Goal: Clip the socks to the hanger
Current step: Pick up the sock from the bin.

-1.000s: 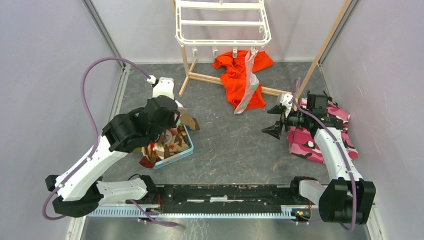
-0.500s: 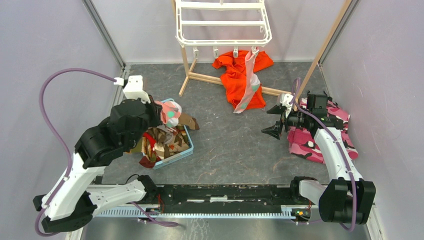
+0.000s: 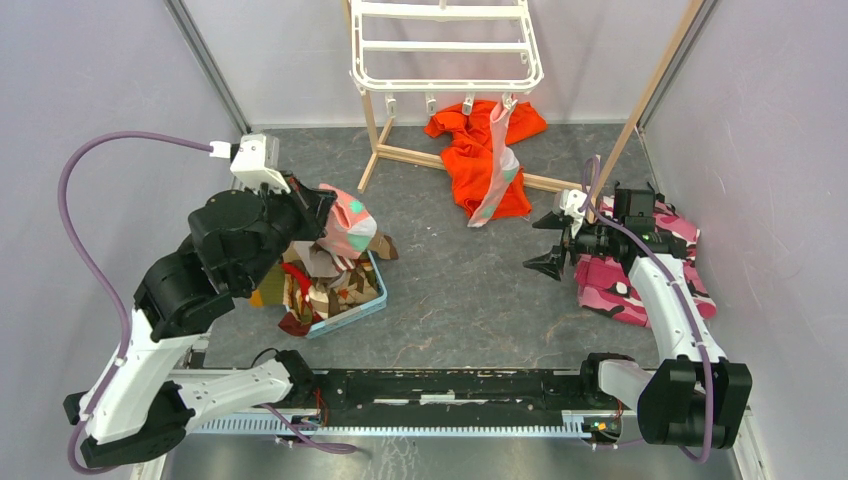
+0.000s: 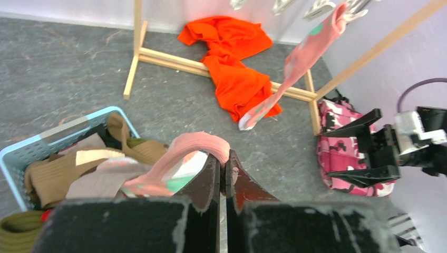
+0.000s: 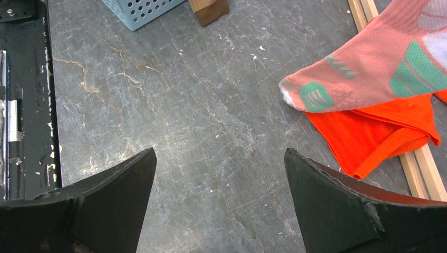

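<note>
1. One sock (image 3: 499,150) hangs from the hanger (image 3: 447,46), seemingly clipped.
2. My left hand (image 4: 225,158), closed, pinches a pink sock (image 4: 195,145) above the basket (image 3: 355,310).
3. My right hand (image 5: 219,158) gapes empty; a basketful remains.

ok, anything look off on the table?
Crumpled orange garment lies over the light wooden stand's base rail, under the white plastic clip hanger. A brown sock spills over the blue basket's rim.

hanger (image 3: 445,46) top cropped, basket (image 3: 352,310) pt. hidden
</note>
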Controlling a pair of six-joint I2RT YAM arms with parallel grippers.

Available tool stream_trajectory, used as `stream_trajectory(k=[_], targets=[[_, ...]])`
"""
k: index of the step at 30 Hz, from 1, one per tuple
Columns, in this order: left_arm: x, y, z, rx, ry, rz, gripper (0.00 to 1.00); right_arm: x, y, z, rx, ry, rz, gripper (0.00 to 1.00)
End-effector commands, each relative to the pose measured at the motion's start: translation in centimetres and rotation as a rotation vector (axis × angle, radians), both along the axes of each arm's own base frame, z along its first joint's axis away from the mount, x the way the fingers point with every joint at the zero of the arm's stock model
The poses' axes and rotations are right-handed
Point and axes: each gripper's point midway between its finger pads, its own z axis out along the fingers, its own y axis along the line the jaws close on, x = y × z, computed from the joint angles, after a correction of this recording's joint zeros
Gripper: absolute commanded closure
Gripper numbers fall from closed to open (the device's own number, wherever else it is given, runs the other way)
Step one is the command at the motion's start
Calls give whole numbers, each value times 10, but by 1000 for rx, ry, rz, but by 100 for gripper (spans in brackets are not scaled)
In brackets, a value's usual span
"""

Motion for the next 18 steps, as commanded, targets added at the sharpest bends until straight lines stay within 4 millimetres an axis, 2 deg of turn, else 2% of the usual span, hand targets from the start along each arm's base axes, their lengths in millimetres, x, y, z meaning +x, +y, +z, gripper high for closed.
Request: stream_trajectory(k=[1, 6, 8, 12, 13, 18], targets=[[-3, -8, 46, -65, -115, -69, 98, -1, 5, 20, 8, -89, 53, 2], [-11, -18, 70, -106, -174, -150, 98, -3, 5, 19, -3, -107, 69, 2], [-16, -29, 75, -125, -187, -218, 98, -4, 5, 19, -11, -121, 79, 2], [-30, -72, 78, -178, -198, -435, 98, -13, 7, 22, -31, -190, 146, 2], [-30, -81, 73, -186, -185, -467, 98, -17, 8, 25, -35, -219, 173, 2], [-35, -139, 51, -288, -158, -679, 98, -39, 17, 54, -39, -421, 312, 2]])
